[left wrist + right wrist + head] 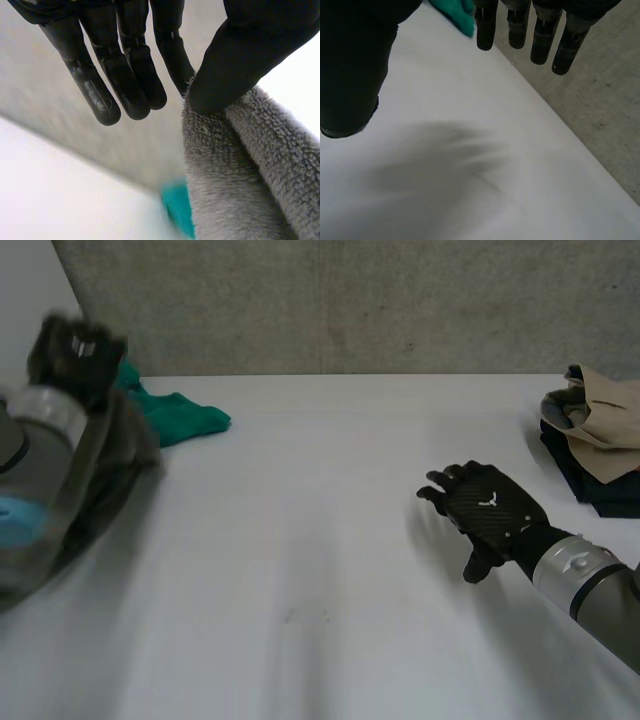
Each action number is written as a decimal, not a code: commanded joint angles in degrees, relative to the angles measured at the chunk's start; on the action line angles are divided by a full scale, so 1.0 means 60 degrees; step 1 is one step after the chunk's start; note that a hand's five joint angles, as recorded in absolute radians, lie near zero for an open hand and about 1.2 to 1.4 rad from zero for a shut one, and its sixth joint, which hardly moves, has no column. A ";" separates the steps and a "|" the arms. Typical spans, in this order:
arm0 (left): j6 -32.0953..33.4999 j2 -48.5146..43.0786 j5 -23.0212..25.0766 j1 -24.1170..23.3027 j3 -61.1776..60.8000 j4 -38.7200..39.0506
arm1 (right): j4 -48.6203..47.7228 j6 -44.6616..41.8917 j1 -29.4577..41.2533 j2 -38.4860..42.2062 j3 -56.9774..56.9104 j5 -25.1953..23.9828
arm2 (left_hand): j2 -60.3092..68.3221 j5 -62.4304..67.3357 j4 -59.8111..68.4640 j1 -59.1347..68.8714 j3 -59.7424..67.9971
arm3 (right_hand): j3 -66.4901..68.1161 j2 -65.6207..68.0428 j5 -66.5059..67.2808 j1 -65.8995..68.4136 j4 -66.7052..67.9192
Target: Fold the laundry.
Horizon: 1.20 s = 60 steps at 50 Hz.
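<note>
At the left of the white table (320, 560), the left arm (30, 430) stands lifted, with the left hand (75, 348) up near the wall (350, 300). A grey towel (105, 465) hangs from that hand and drapes down along the arm. In the left wrist view the thumb presses an edge of the towel against the side of the nearest of the fingers (172, 55), pinching it, while the other fingers stretch out straight and apart from the cloth. The towel's thick, looped pile falls away in two folds below the thumb.

Just behind the towel, a green cloth (178, 416) lies crumpled on the table near its far left edge, close to the wall.

The middle of the table is bare white surface.

To the right, the right hand (490, 508) hovers over the table, palm down, fingers spread and relaxed, thumb held apart, gripping nothing. The right wrist view shows its fingertips clear of the surface, with the green cloth beyond them.

At the far right edge sits a pile of clothes (600, 430), a beige piece rumpled on top of dark, folded ones, well apart from the right hand.
</note>
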 commanded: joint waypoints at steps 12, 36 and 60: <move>-0.3626 -0.1468 0.0724 -0.6245 0.0272 -0.1611 | -0.0073 0.1197 -0.0841 -0.0447 -0.0342 0.0699 | 0.1912 0.2350 0.1915 0.2684 0.1996 | -0.0345 -0.0469 -0.0582 -0.0366 -0.0574; -0.3231 -0.0356 0.0314 -0.1783 -0.0212 -0.1289 | 0.3133 0.1329 0.0651 -0.1136 -0.1442 0.1696 | -0.9384 -0.8945 -0.9380 -0.8611 -0.9299 | -0.0345 -0.0469 -0.0582 -0.0366 -0.0574; -0.0564 -0.4004 0.1355 0.0036 0.1268 -0.3107 | -0.0468 0.1330 0.4476 0.1940 -0.1193 0.4450 | -0.7394 -0.6956 -0.7391 -0.6622 -0.7310 | 0.0843 0.0719 0.0606 0.0822 0.0614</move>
